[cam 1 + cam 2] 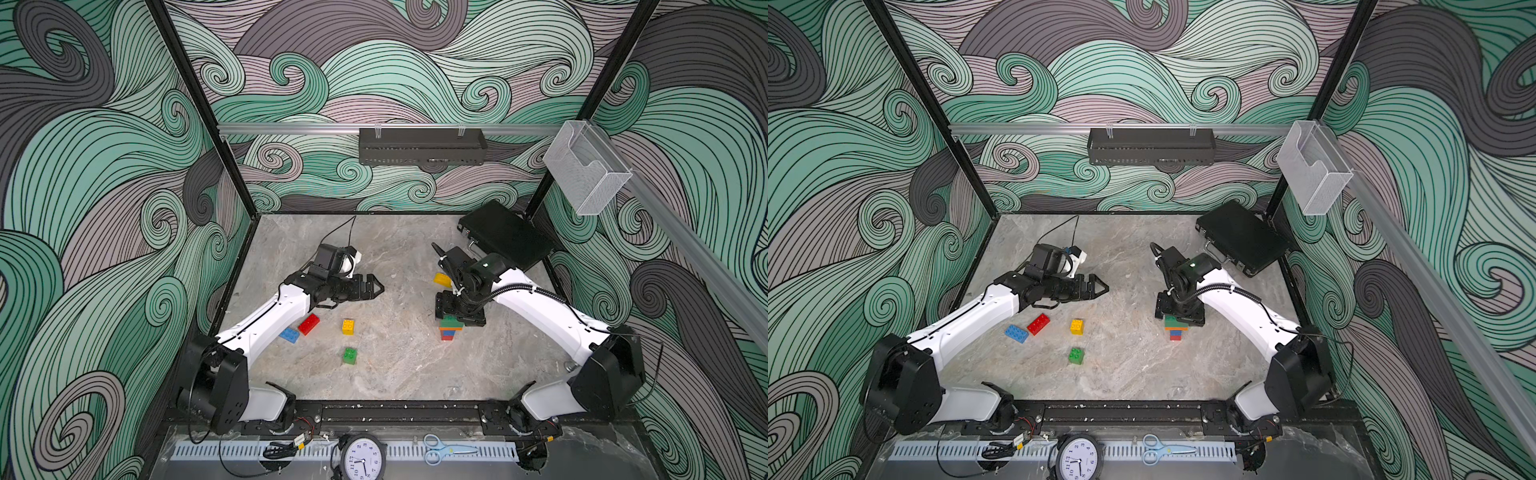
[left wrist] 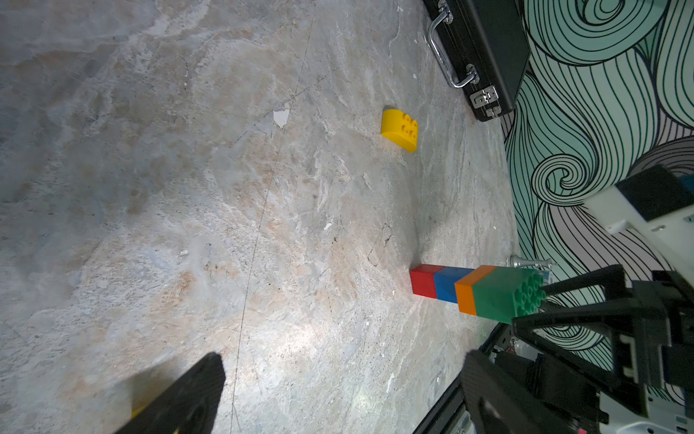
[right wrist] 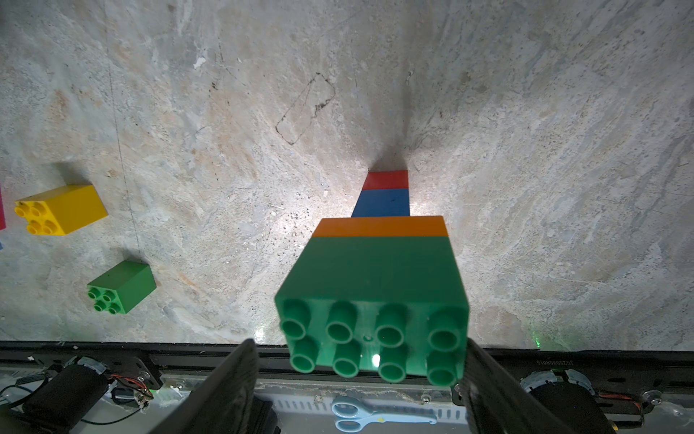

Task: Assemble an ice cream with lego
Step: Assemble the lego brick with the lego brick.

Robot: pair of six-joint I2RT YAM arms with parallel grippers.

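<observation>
- Four bricks make the stack [image 1: 449, 330]. It stands right of centre in both top views on the table [image 1: 395, 374]: red at the foot, then blue, orange, and the green brick [image 3: 371, 278] on top.
- Its long axis is upright, and the studs point up toward the right wrist camera. The long side of the green brick runs left to right in a top view.
- My right gripper [image 3: 359, 344] hangs over the stack with its jaws spread at the two short ends of the green brick. I see a slim gap at one jaw, so I judge that it pinches nothing.
- My left gripper [image 1: 376, 286] is left of centre, with its jaws wide apart and empty.
- I expect this lego to be light, stiff and smooth-sided. The stack looks top-heavy, wide above a narrow foot, so a push from the side could tip it. I would hold a brick by its flat sides and press straight down.
- One yellow round-topped brick [image 2: 400, 129] lies near the stack, above it in the frame.
</observation>
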